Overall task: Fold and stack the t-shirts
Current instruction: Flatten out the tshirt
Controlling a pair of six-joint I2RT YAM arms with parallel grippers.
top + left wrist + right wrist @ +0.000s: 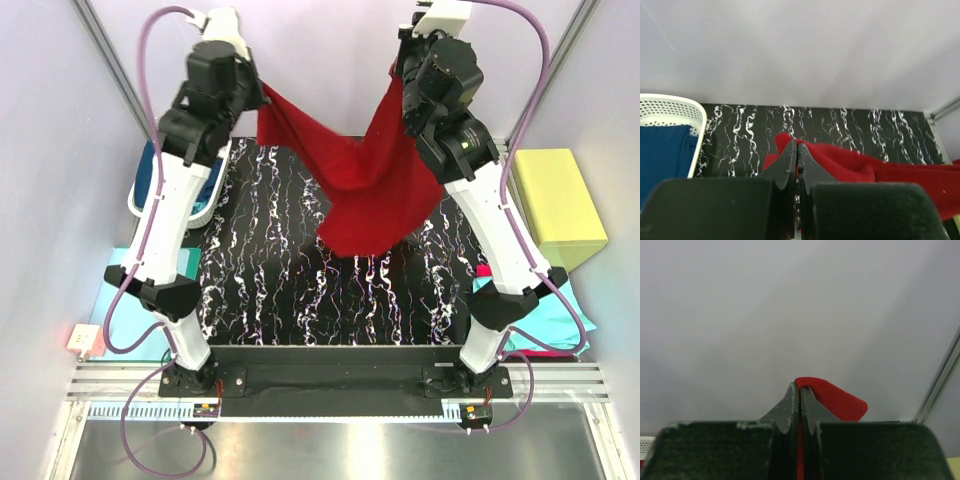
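Observation:
A dark red t-shirt [360, 185] hangs in the air over the far half of the black marbled mat [270, 280], held by two corners. My left gripper [262, 98] is shut on its left corner; the red cloth [850, 162] shows past the shut jaws in the left wrist view. My right gripper [397, 72] is shut on its right corner, with a red fold [832, 397] sticking out of the jaws [800, 390]. A navy blue t-shirt [662, 152] lies in a white basket [682, 107] at the left. Teal cloth [545, 320] with a magenta bit [484, 270] lies at the right.
A yellow-green box [558, 195] stands at the right edge. A pale teal sheet [125, 295] lies left of the mat under the left arm. The white basket [140, 205] stands at the far left. Grey walls close in the back and sides.

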